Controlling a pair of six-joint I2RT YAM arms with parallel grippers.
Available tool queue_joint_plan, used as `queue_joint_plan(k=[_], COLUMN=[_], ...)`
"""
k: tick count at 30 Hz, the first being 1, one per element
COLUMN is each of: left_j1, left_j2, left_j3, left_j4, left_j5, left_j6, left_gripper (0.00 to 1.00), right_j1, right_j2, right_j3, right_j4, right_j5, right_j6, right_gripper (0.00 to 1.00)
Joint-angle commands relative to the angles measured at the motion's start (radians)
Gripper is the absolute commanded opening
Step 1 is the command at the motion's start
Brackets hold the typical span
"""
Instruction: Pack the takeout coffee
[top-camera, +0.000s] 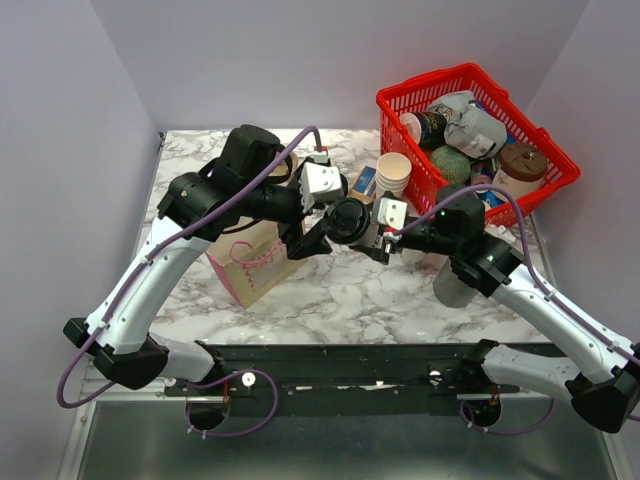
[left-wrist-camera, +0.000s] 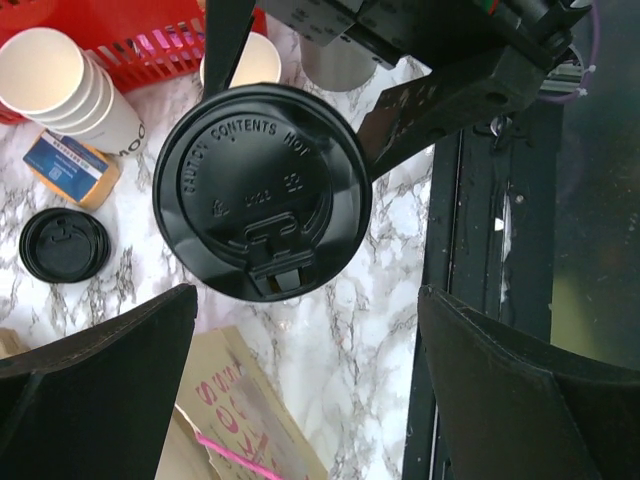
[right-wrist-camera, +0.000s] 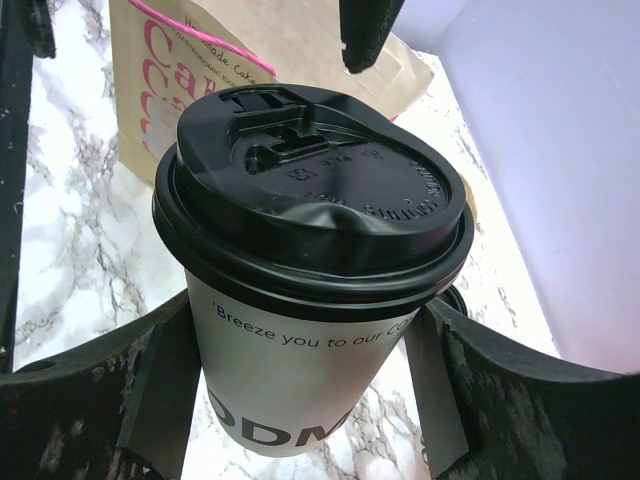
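Note:
The takeout coffee (right-wrist-camera: 300, 370) is a white paper cup with black print and a black lid (right-wrist-camera: 320, 200). It stands upright between the fingers of my right gripper (right-wrist-camera: 300, 345), which is shut on its wall just under the lid. In the top view the lid (top-camera: 350, 218) is at mid-table with my right gripper (top-camera: 376, 232) at its right side. My left gripper (top-camera: 322, 225) hovers close on its left. In the left wrist view that gripper (left-wrist-camera: 305, 370) is open and holds nothing, and the lid (left-wrist-camera: 262, 190) lies beyond its fingertips.
A tan paper bag (top-camera: 255, 265) with pink print stands left of the cup. A stack of white cups (top-camera: 393, 172), a lidless cup (left-wrist-camera: 250, 60), spare black lids (left-wrist-camera: 63, 245) and a small blue box (left-wrist-camera: 70, 165) lie behind. A red basket (top-camera: 420, 90) of items fills the back right.

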Motion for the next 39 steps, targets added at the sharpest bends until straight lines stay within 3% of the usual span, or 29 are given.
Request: queue_joint_plan(k=[1,39], left_j1=[-0.029,-0.084], left_j2=[-0.006,0.106], left_j3=[-0.009,0.08], left_j4=[0.069,0.074], left_j5=[-0.052,-0.118], left_j6=[0.002,-0.006], left_gripper=[0.99,0.97], right_j1=[-0.002,0.007], right_j2=[0.006,0.024], right_j3=[0.022,0.053], right_j4=[0.013,0.006], right_j5=[-0.014,0.022], right_j6=[-0.07,-0.12], right_gripper=[0.67,0.67])
